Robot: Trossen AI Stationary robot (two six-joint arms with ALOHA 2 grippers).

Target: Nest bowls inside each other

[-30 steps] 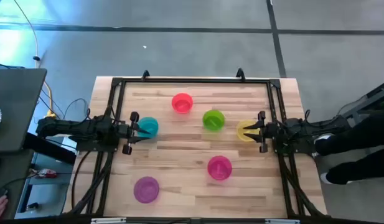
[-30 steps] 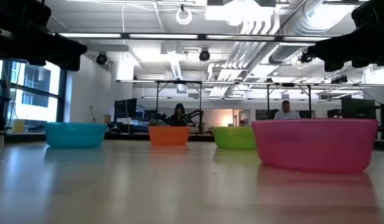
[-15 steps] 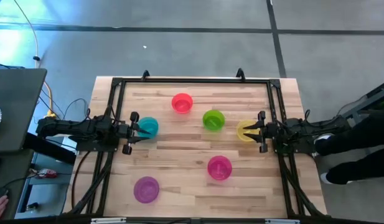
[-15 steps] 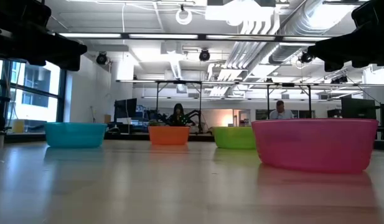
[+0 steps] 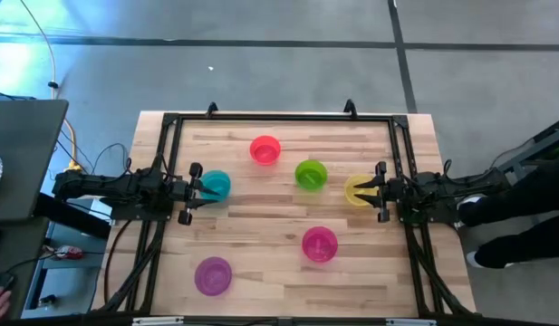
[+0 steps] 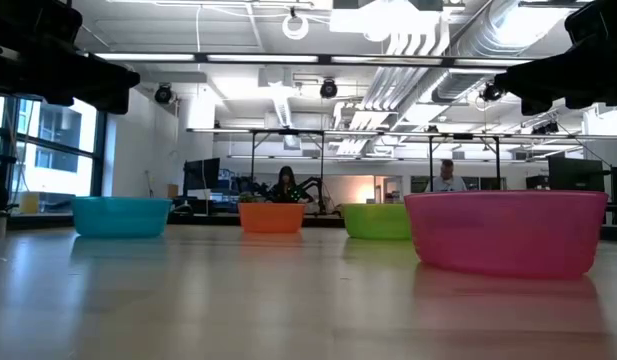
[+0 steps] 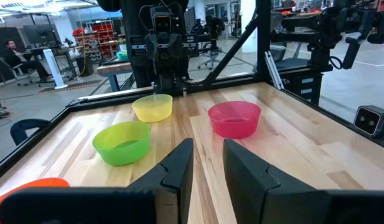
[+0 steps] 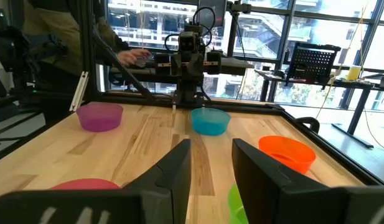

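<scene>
Six small round bowls sit upright and apart on the wooden table: red (image 5: 265,149), teal (image 5: 215,185), green (image 5: 311,174), yellow (image 5: 358,190), magenta-pink (image 5: 320,244) and purple (image 5: 213,276). My left gripper (image 5: 196,186) hovers at the table's left side, over the teal bowl's left rim, open (image 7: 207,158). My right gripper (image 5: 375,192) hovers at the right side over the yellow bowl's right rim, open (image 8: 210,162). The low view shows the teal bowl (image 6: 121,216) free on the table, with both arms high above. The yellow and purple bowls do not show in that view.
A black metal frame (image 5: 279,118) runs around the tabletop edges. Bare wood lies in the middle between the bowls (image 5: 261,217). A person stands by the table's right side (image 5: 524,217), and a hand shows off the near left corner (image 5: 0,297). People sit in the room beyond.
</scene>
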